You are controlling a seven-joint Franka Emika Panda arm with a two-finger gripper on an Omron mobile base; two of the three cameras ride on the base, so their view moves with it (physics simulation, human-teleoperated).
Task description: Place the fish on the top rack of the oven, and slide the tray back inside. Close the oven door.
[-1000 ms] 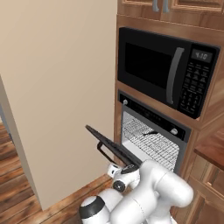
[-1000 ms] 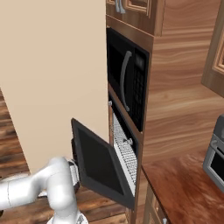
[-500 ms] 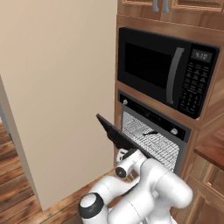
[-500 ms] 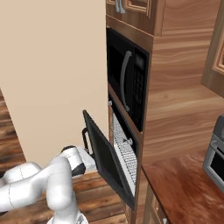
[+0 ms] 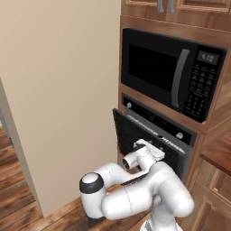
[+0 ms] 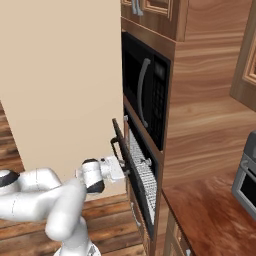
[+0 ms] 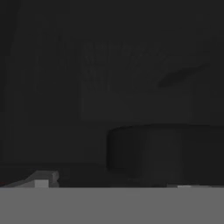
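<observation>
Right base view: pincer (image 6: 121,171), jaws wide and holding nothing, presses the outer face of the oven door (image 6: 120,150), which stands nearly upright, slightly ajar. Rack (image 6: 141,172) sits inside the oven (image 5: 155,133). Advised: push squarely until the door seats flush.

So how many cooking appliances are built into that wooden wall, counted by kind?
Black microwave with a keypad: 1
Black wall oven with small silver knobs, its dark glass door nearly shut: 1
Small grey toaster oven off to the side on the counter, not in the wall: 1
Total: 3, of which 2 built in
</observation>
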